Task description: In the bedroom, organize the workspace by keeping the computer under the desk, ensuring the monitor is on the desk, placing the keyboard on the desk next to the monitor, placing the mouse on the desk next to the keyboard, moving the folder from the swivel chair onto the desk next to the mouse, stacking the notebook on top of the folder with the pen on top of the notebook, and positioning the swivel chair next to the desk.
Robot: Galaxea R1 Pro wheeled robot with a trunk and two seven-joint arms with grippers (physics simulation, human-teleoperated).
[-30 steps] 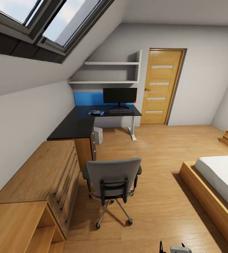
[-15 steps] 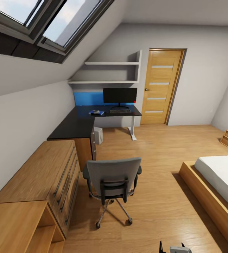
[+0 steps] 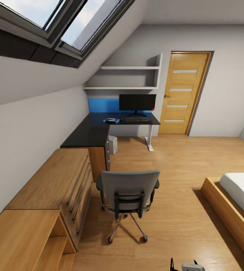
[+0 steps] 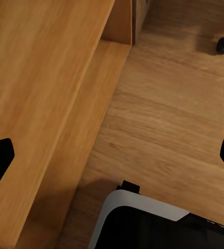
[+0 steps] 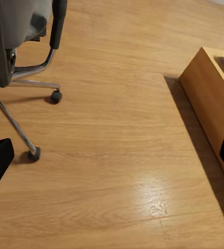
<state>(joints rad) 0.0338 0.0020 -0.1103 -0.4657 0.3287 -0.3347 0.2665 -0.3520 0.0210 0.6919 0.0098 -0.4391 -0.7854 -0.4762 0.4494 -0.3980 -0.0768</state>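
Swivel chair near dresser; monitor on desk.

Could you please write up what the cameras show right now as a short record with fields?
setting: attic bedroom, wooden floor
desk: dark L-shaped top against the far wall
monitor: upright on the desk
keyboard: on the desk, in front of the monitor
blue item: on the desk beside the keyboard; too small to identify
computer: on the floor under the desk
swivel chair: away from the desk, backrest toward the camera
bed: at the room's right
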